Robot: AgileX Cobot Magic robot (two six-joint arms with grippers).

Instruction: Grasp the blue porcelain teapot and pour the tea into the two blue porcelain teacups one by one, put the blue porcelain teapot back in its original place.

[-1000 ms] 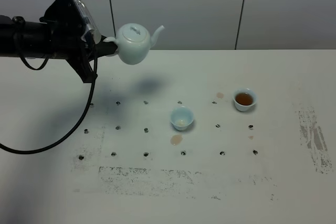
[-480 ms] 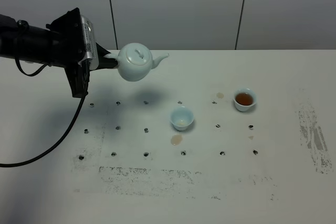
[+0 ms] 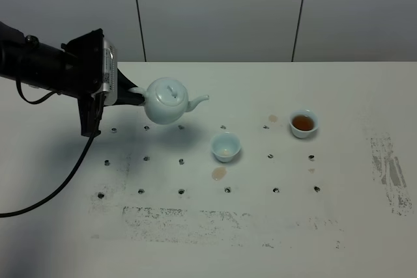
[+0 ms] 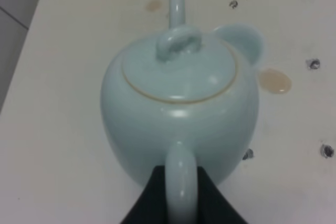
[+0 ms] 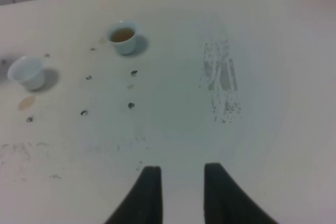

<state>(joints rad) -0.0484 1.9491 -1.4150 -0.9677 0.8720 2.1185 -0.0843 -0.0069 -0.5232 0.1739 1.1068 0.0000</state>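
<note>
- Above the table (image 3: 352, 226), left of the near teacup (image 3: 225, 146), my left gripper (image 3: 135, 93) is clamped on the handle (image 4: 181, 179) of the blue porcelain teapot (image 3: 166, 101), which hangs airborne.
- I should carry the spout (image 3: 201, 99) over that near-empty teacup, then tip slowly; the far teacup (image 3: 303, 123) already holds tea.
- The high view and the left wrist view show the lid (image 4: 178, 74) seated; only the right wrist view shows my right gripper (image 5: 182, 174), parted and empty.

The left arm (image 3: 39, 69) was a matte black tube ending in a boxy black wrist housing (image 3: 88, 79). A silver-grey plate (image 3: 109, 76) covered the front face of that housing, and a black cable (image 3: 83, 149) hung in a long loop from beneath it. The left end effector (image 4: 180, 171) had black tapered fingers. The right end effector (image 5: 182, 174) showed two black, blunt-tipped fingers.
</note>
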